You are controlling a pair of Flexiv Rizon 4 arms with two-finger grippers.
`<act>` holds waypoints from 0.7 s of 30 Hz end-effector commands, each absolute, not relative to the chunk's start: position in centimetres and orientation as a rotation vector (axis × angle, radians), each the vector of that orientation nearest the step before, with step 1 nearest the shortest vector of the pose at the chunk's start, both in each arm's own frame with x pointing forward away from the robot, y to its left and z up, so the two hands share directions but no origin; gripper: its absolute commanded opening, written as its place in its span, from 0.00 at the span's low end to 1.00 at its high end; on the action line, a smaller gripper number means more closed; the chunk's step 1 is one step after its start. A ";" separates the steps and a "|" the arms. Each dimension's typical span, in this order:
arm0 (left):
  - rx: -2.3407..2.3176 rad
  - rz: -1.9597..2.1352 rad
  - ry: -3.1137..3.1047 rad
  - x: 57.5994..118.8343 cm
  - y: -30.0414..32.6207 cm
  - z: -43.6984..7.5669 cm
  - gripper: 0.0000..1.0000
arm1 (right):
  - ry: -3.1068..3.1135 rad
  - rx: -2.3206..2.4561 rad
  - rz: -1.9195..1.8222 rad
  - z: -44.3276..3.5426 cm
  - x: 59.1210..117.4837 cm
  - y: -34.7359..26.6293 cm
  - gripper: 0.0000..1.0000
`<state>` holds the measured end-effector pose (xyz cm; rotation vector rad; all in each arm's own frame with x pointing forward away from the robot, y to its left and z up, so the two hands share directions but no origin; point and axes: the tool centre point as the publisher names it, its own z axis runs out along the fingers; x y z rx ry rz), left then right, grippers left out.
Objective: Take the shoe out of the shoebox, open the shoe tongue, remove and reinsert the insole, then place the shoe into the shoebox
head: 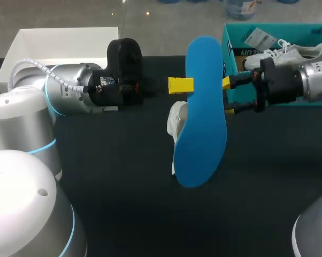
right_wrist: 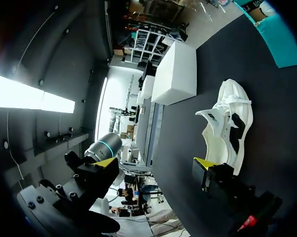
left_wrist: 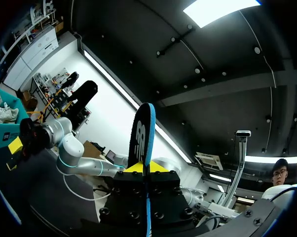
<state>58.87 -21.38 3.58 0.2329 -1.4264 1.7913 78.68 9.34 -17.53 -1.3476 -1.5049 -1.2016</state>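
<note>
My left gripper (head: 181, 85) is shut on a blue insole (head: 201, 107) and holds it in the air over the middle of the table. In the left wrist view the insole (left_wrist: 143, 138) stands edge-on between the yellow tips of the left gripper (left_wrist: 147, 168). A white shoe (head: 177, 120) lies on the dark table under the insole, its tongue pulled up (right_wrist: 212, 116). My right gripper (head: 228, 97) stands open just right of the insole's edge, with nothing between its fingers (right_wrist: 156, 163). The shoe (right_wrist: 227, 126) lies ahead of it.
A teal shoebox (head: 233, 45) stands at the back right with another white shoe (head: 289, 53) in it. A white box (head: 64, 40) sits at the back left. The table's dark front half lies bare between my two arms.
</note>
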 end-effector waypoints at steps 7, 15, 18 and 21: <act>0.231 1.793 -1.424 58.9 -21.5 3.5 0.00 | -1.431 -1.380 -1.297 -16.6 79.7 8.2 1.00; 0.231 1.793 -1.424 58.9 -21.5 3.5 0.00 | -1.427 -1.357 -1.354 -15.0 80.3 8.3 1.00; 0.231 1.793 -1.424 58.9 -21.5 3.5 0.00 | -1.423 -1.357 -1.366 -14.8 80.3 8.4 1.00; 0.231 1.793 -1.424 58.9 -21.5 3.5 0.00 | -1.423 -1.357 -1.366 -14.8 80.3 8.4 1.00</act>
